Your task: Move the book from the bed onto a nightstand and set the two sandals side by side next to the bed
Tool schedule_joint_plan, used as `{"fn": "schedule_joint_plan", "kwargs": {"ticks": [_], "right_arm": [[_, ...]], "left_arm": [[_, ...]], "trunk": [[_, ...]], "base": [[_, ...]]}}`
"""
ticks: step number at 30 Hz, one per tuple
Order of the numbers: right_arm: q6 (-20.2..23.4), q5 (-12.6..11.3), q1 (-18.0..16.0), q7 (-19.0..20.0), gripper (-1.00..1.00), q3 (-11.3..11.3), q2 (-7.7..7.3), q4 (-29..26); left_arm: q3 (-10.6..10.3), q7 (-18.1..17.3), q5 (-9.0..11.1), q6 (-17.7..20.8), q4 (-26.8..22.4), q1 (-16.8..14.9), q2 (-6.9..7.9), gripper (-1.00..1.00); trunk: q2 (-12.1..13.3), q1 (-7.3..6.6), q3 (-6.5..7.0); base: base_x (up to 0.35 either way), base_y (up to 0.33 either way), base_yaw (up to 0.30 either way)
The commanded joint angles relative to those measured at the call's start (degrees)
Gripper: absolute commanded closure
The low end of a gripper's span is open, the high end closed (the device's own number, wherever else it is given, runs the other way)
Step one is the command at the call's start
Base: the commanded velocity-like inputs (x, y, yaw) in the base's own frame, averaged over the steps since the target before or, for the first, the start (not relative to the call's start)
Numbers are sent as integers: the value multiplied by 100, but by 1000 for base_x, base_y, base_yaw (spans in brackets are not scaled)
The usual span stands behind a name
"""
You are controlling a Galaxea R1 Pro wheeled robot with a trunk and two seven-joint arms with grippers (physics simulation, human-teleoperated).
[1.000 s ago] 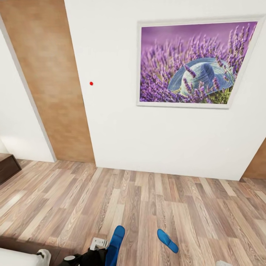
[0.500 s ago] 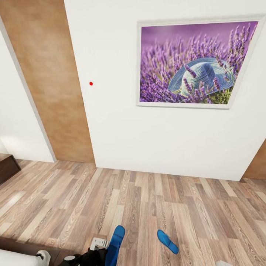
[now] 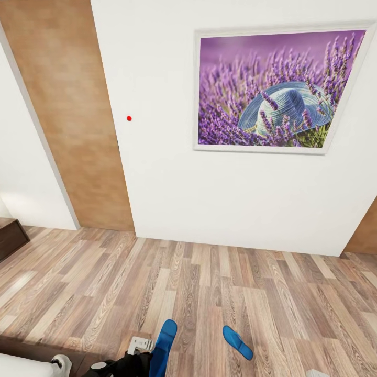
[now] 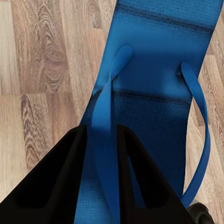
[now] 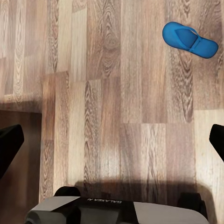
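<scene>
While the head camera is aimed at a white wall, the scene is laid out as follows.

Open floor: a wide stretch of wood-plank floor (image 3: 220,283) is seen between the robot and the wall (image 3: 157,173), bare except for the sandals at the near edge.
Far edge: the floor is bounded by the wall, on which a framed lavender picture (image 3: 277,89) is hung to the right; a small red dot (image 3: 129,118) is marked to its left.
Left edge: a brown wooden panel (image 3: 73,115) is set beside the wall, and the corner of a dark brown cabinet (image 3: 10,238) is cut off at far left.
Near-left corner: a strip of dark frame and pale mattress of the bed (image 3: 21,364) is seen at the bottom left.
Held sandal: one blue sandal (image 3: 164,340) is seen at the bottom centre of the head view, just right of the bed corner.
Left gripper: the left gripper (image 4: 100,154) is clamped on a strap of the held sandal (image 4: 154,93); the two dark fingers (image 4: 56,182) are pressed against either side of the strap, with floor planks seen behind the sole.
Second sandal: the other sandal (image 3: 237,341) is lying flat on the floor, near the held one to its right but apart from it; it is also seen lying on the planks from the right wrist (image 5: 189,39).
Right gripper: the right gripper (image 5: 112,140) is spread wide with nothing between its tips, over bare planks.
Containers: the cabinet corner alone is visible; its contents cannot be told.
</scene>
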Motion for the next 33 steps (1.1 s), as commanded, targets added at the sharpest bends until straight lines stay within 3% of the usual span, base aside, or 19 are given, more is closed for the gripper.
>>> {"fn": "schedule_joint_plan", "kwargs": {"ticks": [1, 9, 25, 33], "right_arm": [[-32, -29, -7, 15, -100, 49, 0, 7], [-32, -29, -5, 15, -100, 50, 1, 7], [-32, -29, -5, 15, -100, 51, 1, 7], [-32, -29, -7, 15, -100, 51, 1, 7]], "left_arm": [[12, 14, -35, -38, 6, -5, 1, 100], [12, 14, -35, -39, 6, -5, 1, 100], [12, 14, -35, -38, 6, -5, 1, 100], [12, 14, -35, -38, 6, -5, 1, 100]], "trunk": [[-7, 1, -8], [-7, 1, -8], [-7, 1, -8], [-7, 1, -8]], "base": [[0, 0, 0], [29, 0, 0], [292, 0, 0], [55, 0, 0]]}}
